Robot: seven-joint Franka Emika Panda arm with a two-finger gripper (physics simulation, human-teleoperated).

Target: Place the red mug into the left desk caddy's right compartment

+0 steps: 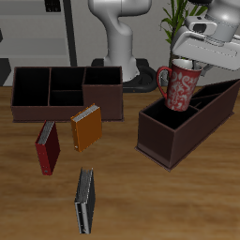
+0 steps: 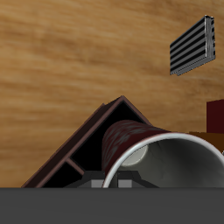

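My gripper (image 1: 186, 62) is shut on the rim of the red mug (image 1: 181, 87), a dark red speckled mug with a pale inside. It holds the mug upright in the air, just above the left desk caddy (image 1: 161, 141), the maroon-brown box set diagonally. The mug hangs over the caddy's near end, above its large squarish right compartment (image 1: 172, 124). In the wrist view the mug (image 2: 131, 140) fills the foreground, with a corner of the caddy (image 2: 92, 131) under it.
The other caddy (image 1: 28, 110) stands square to the edge, farther back across the table. A red book (image 1: 47, 147), an orange book (image 1: 85, 127) and a dark book (image 1: 84, 201) lie on the wood between. A plant (image 1: 183, 19) stands behind.
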